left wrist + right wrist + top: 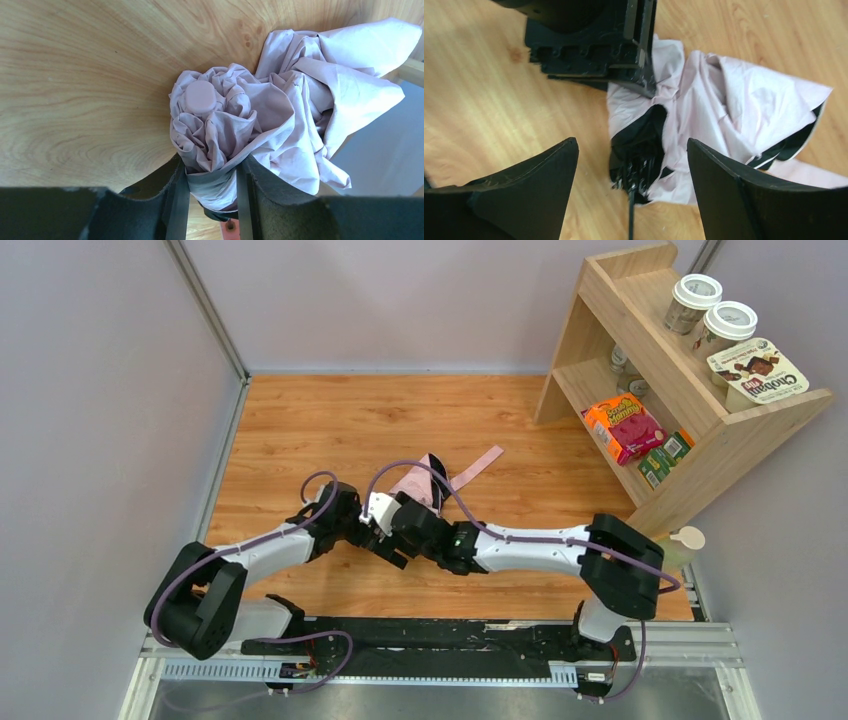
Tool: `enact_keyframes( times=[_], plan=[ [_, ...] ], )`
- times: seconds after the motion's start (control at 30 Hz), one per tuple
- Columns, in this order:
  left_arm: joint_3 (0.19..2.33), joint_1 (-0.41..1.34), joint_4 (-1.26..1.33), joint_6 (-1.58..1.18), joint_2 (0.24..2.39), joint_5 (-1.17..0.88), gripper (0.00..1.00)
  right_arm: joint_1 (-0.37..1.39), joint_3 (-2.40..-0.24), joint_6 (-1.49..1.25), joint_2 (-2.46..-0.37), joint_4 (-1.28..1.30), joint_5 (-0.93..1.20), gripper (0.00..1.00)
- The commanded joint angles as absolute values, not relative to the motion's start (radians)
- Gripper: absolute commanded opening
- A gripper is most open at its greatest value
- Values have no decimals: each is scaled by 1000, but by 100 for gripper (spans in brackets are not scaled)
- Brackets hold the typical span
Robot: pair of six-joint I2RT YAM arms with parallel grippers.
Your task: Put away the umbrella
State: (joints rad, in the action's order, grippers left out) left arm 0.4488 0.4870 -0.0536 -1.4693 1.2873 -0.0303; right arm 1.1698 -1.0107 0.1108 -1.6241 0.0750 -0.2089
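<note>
The pale pink umbrella (415, 483) lies folded and crumpled on the wooden table, its strap (478, 465) trailing to the right. My left gripper (212, 182) is shut on the bunched fabric just below the pink top cap (201, 97). In the top view this left gripper (362, 522) sits at the umbrella's near end. My right gripper (631, 170) stands wide open over the dark ribs (639, 150) and thin shaft (630, 215), touching neither. The right gripper (392, 540) is right beside the left one. I see no handle.
A slanted wooden shelf (600, 300) at the back right holds an orange box (623, 426), green cartons (665, 455), lidded cups (695, 300) and a snack box (757, 372). A capped bottle is near the right arm. Grey walls close in the left and back.
</note>
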Motion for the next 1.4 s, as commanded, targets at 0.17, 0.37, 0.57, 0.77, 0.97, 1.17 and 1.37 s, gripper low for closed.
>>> enact_keyframes(
  times=[0.17, 0.37, 0.57, 0.77, 0.97, 1.17, 1.37],
  plan=[
    [436, 474, -387, -1413, 1308, -20, 0, 1198, -1032, 216, -1810, -129, -394, 78],
    [462, 472, -422, -1414, 1312, -28, 0, 1204, -1052, 127, -1887, -124, -382, 73],
    [471, 474, -437, -1417, 1298, -49, 0, 1177, -1085, -29, -1977, 35, -473, 25],
    [520, 472, -385, -1333, 1308, -89, 0, 1059, -985, -236, -2014, 100, -44, 0],
    [566, 454, -324, -1224, 1227, -40, 66, 990, -881, -348, -2057, 9, 293, 0],
    [534, 367, -140, -1160, 1088, -118, 78, 888, -795, -468, -2141, -181, 509, 0],
    [519, 351, -137, -1181, 1023, -135, 79, 779, -772, -574, -2197, -271, 653, 0]
  ],
)
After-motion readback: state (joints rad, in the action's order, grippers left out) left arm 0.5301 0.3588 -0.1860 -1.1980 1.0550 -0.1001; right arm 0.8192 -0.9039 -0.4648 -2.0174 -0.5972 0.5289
